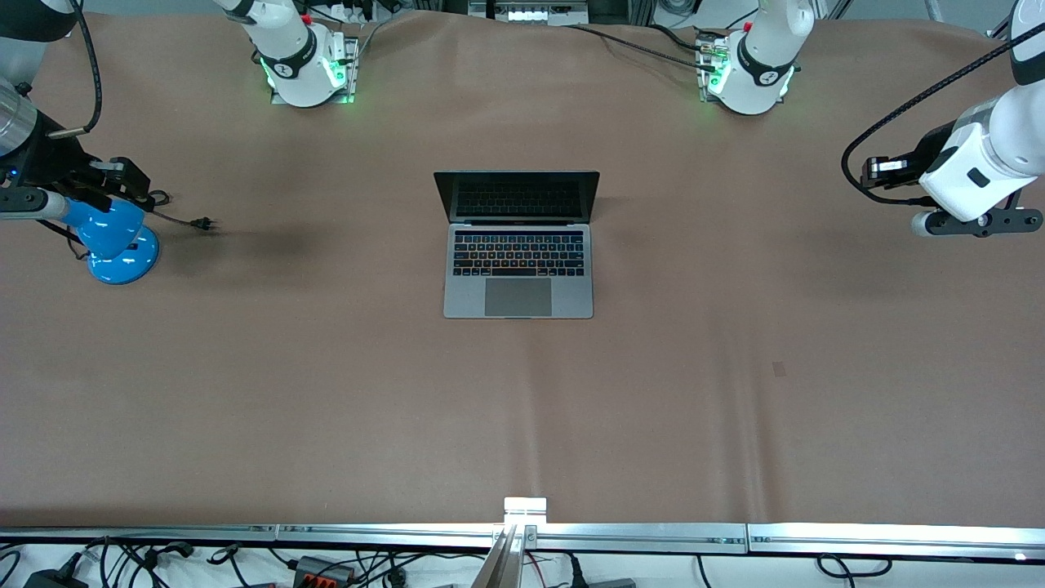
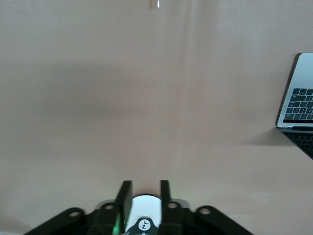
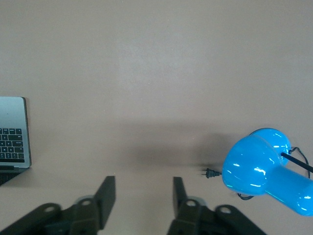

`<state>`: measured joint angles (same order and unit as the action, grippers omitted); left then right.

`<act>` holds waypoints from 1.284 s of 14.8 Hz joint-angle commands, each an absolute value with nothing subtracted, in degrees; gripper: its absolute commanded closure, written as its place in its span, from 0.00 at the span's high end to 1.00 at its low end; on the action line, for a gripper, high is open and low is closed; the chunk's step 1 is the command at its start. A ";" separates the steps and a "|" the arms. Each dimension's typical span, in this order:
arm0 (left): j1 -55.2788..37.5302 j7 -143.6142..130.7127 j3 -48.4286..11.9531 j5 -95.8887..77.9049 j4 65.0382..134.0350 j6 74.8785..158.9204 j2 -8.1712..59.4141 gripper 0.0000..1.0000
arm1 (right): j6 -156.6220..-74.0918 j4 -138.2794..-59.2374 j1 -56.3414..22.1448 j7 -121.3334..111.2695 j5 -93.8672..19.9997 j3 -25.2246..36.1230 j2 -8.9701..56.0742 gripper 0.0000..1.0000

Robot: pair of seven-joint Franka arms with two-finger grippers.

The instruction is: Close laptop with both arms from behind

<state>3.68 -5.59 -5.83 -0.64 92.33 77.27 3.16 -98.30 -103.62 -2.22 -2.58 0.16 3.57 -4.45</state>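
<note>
The silver-grey laptop [image 1: 518,261] lies open at the table's middle, its screen upright toward the robots' bases and its keyboard facing the front camera. Its corner shows in the left wrist view [image 2: 298,93] and in the right wrist view [image 3: 12,134]. My left gripper [image 1: 976,222] hangs high over the bare table at the left arm's end. Its fingers [image 2: 125,196] are open and empty. My right gripper [image 1: 49,200] hangs over the right arm's end, above the blue lamp. Its fingers [image 3: 105,196] are open and empty. Neither gripper touches the laptop.
A blue desk lamp [image 1: 118,241] stands at the right arm's end, its black cord and plug [image 1: 204,222] lying toward the laptop; it also shows in the right wrist view [image 3: 264,169]. The two arm bases [image 1: 306,65] [image 1: 751,73] stand along the table's edge farthest from the front camera.
</note>
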 commanded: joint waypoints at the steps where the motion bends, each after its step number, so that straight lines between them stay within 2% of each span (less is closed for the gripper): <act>1: 3.96 -4.83 -5.98 -0.79 91.41 76.11 3.34 0.00 | -97.65 -104.59 -2.02 -2.37 0.88 2.99 -5.54 0.00; 7: 3.87 -3.96 -5.98 -6.49 91.58 72.00 3.52 0.00 | -94.75 -104.85 -2.37 -2.29 0.09 2.73 -4.31 0.00; 9: 3.34 -5.01 -7.20 -13.50 93.33 71.36 4.30 0.00 | -92.65 -105.12 -5.17 -2.29 -0.52 2.64 -2.38 0.00; 12: 3.43 -4.39 -12.55 -18.53 93.95 73.73 8.00 0.00 | -90.88 -106.52 -12.89 -2.29 -4.11 2.64 0.96 0.00; 14: 3.60 -5.10 -16.94 -22.39 101.29 78.80 6.95 0.00 | -92.19 -109.15 -17.82 -0.10 -6.92 2.64 1.67 0.00; 17: 3.69 -5.18 -21.95 -28.63 116.49 90.83 0.90 0.00 | -95.17 -112.92 -23.62 1.05 -15.97 2.64 1.85 0.00; 19: 3.69 -5.19 -26.17 -31.63 123.02 97.53 -1.05 0.00 | -97.46 -115.39 -27.58 1.05 -20.02 2.64 1.93 0.00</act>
